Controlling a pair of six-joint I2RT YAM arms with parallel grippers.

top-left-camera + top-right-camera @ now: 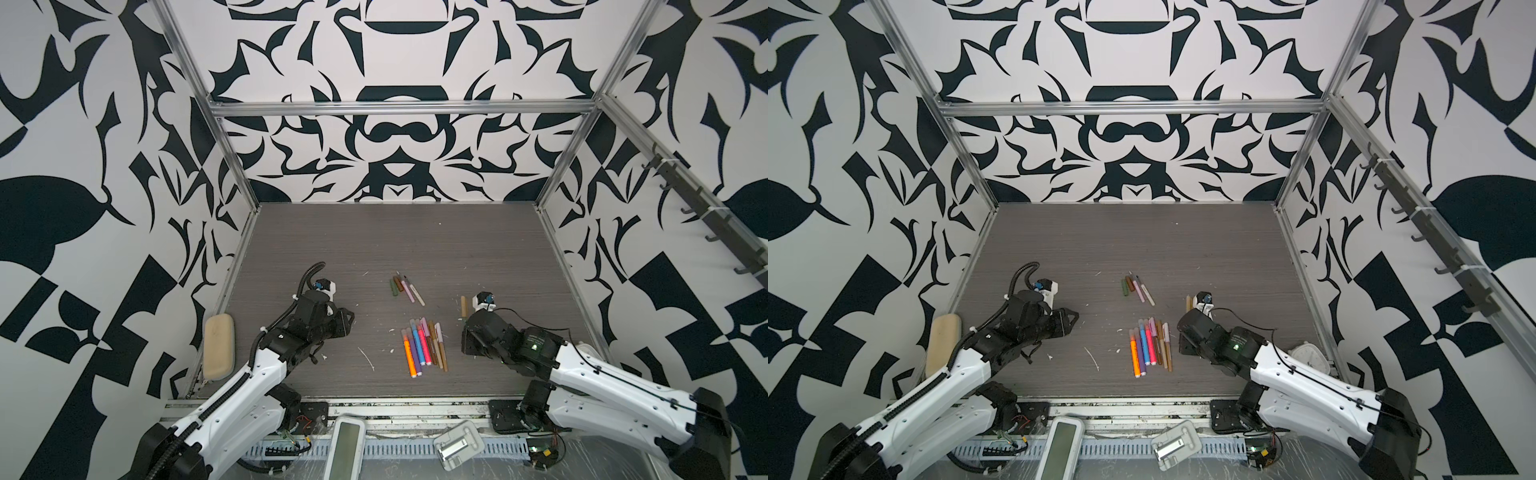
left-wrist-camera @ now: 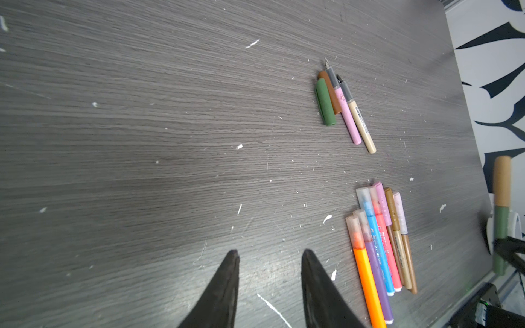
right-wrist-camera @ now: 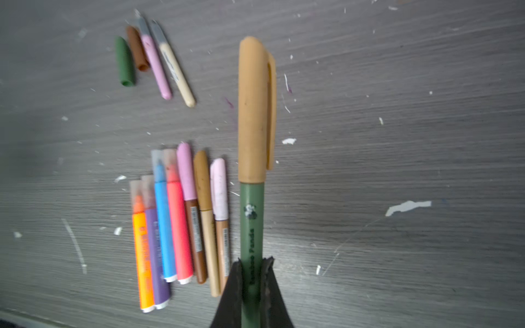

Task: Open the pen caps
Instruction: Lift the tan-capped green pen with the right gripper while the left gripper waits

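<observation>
The right gripper (image 3: 253, 262) is clamped on the barrel of an olive pen (image 3: 251, 221). Its tan cap (image 3: 254, 108) is on and points away from the fingers (in a top view the tan cap (image 1: 463, 305) pokes out just past the wrist, off to the right of the other pens). The left gripper (image 2: 270, 255) hangs low over the bare table (image 2: 142, 142), fingers partly apart with nothing between them. Between the two arms lies a row of capped pens (image 1: 422, 347), seven side by side: orange, purple, blue, coral, then three brownish ones. Farther back sits a small cluster. A green cap (image 3: 124, 62) and a brown cap (image 3: 137, 48) lie loose against a pink pen (image 3: 156, 68) and a cream pen (image 3: 176, 73), both with bare tips.
</observation>
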